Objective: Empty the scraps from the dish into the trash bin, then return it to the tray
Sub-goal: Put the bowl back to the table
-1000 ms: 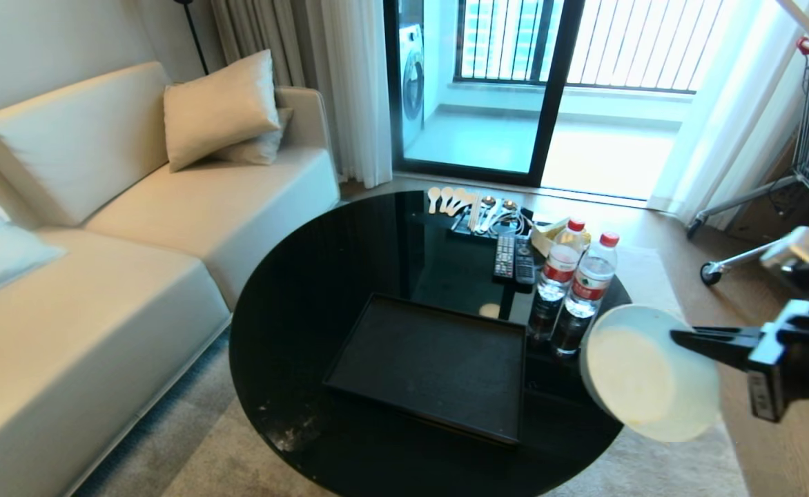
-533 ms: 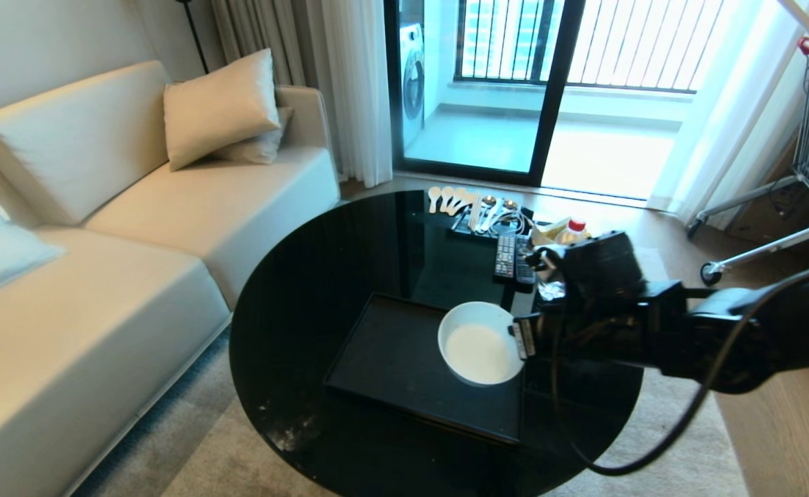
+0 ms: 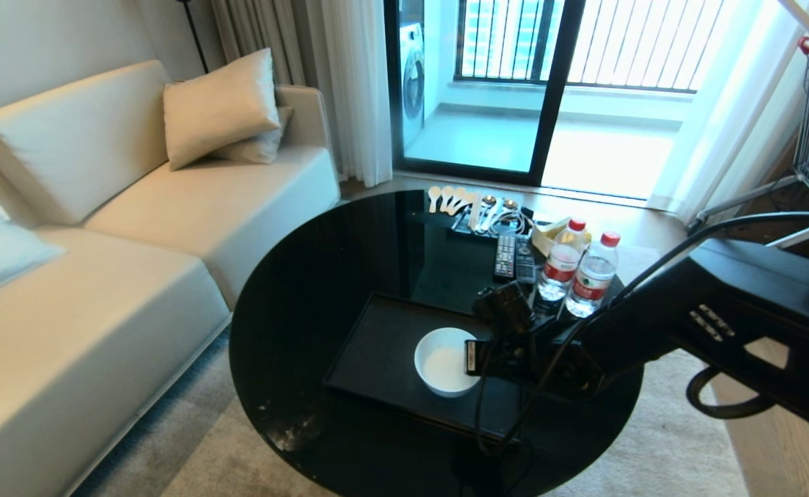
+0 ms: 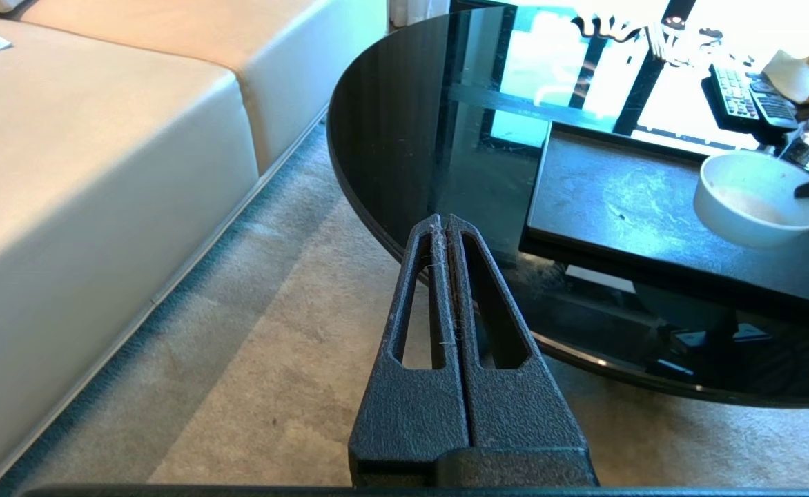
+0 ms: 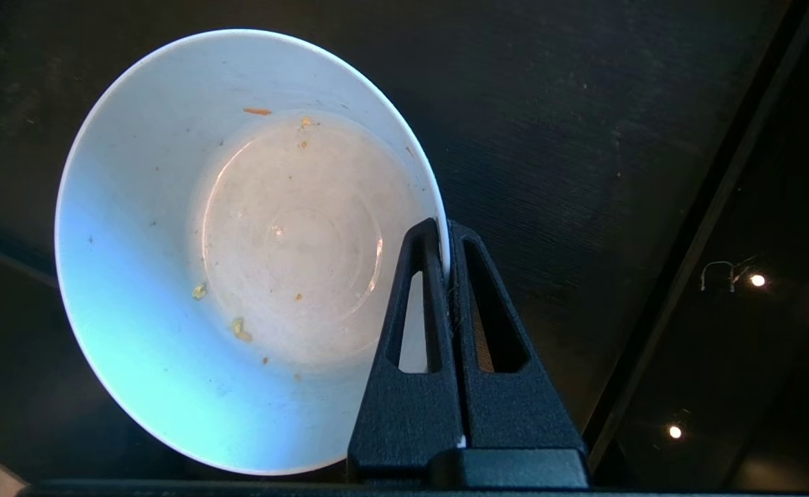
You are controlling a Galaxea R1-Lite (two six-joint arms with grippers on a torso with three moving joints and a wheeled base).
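My left gripper (image 4: pixel 444 228) hangs closed and empty off the table's near edge. My right gripper (image 5: pixel 444 238) pinches the bowl (image 3: pixel 445 362) by its right rim, upright, low over the black tray (image 3: pixel 384 352), only crumbs inside — straight down sets it home.

This is a home living room, as shown by a cream sofa (image 3: pixel 101 228) with cushions (image 3: pixel 219 107), a round black glass coffee table (image 3: pixel 294 290) with remote controls (image 3: pixel 513 259) and water bottles (image 3: pixel 577 273), long curtains (image 3: pixel 322 76) and a balcony door (image 3: pixel 535 90).
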